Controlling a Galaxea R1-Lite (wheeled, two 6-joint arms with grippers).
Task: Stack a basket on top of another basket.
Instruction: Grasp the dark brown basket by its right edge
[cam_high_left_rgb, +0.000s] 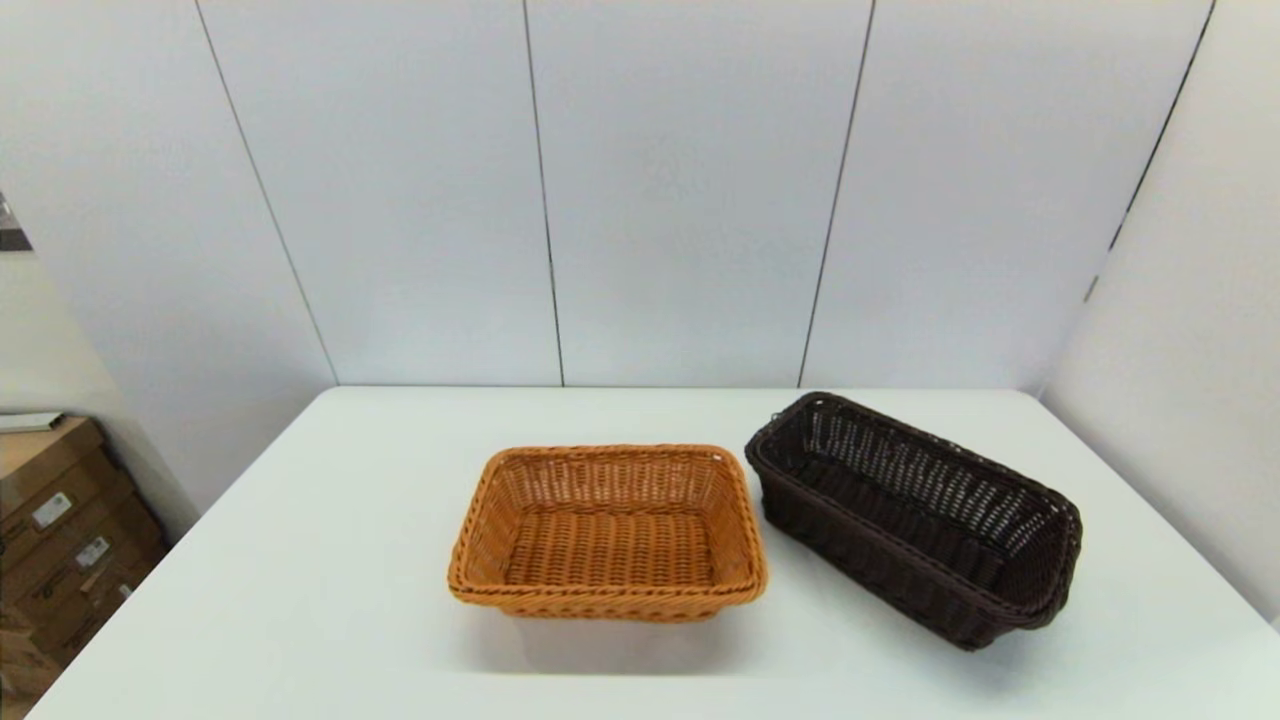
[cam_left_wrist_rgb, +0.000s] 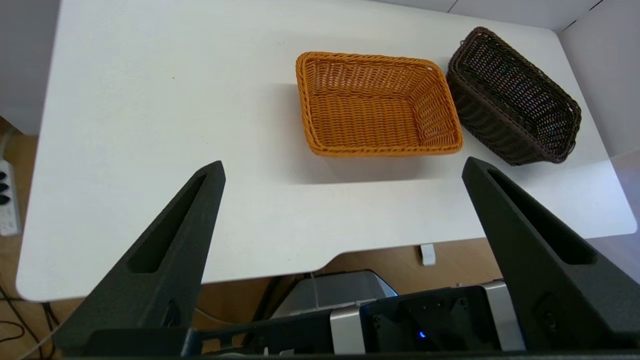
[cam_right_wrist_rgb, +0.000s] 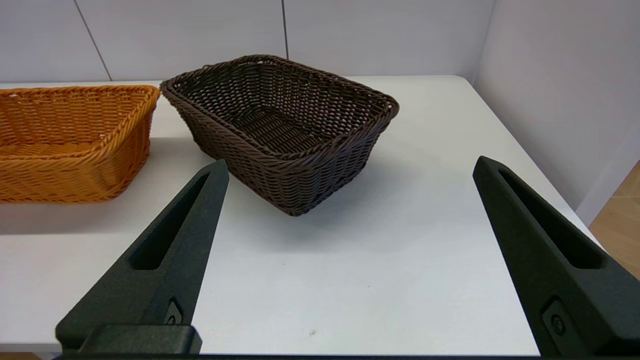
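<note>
Cardboard boxes (cam_high_left_rgb: 60, 540): we see them stacked on the floor at the far left, off the table's left edge.
Power strip (cam_left_wrist_rgb: 6, 197): we see it on the wooden floor beside the table, only in the left wrist view.
Table (cam_high_left_rgb: 300, 580): we see a white top that carries both baskets, with white wall panels behind it.
Left gripper (cam_left_wrist_rgb: 342, 167): we find its two black fingers spread wide apart and holding nothing. It hangs out past the near edge of the table, above the floor and the robot's own base, well apart from both baskets. It does not show in the head view.
Orange basket (cam_high_left_rgb: 608, 532): we see it standing upright on the table near the middle, open side up and empty, its long side squared to the near edge. Its braided rim is clear all round.
Gap between the baskets: we see the orange basket's right rim just beside the near-left corner of the dark one; we cannot tell whether they touch.
Dark brown basket (cam_high_left_rgb: 915, 520): we see it upright on the table to the right of the orange one, empty, and turned at an angle so that its long side runs back and to the left. It sits on the table, not on the orange basket.
Right gripper (cam_right_wrist_rgb: 350, 165): we find its fingers wide apart as well, with nothing between them. It hovers low over the table's near right part, facing the dark basket's near corner and not touching it. It does not show in the head view.
</note>
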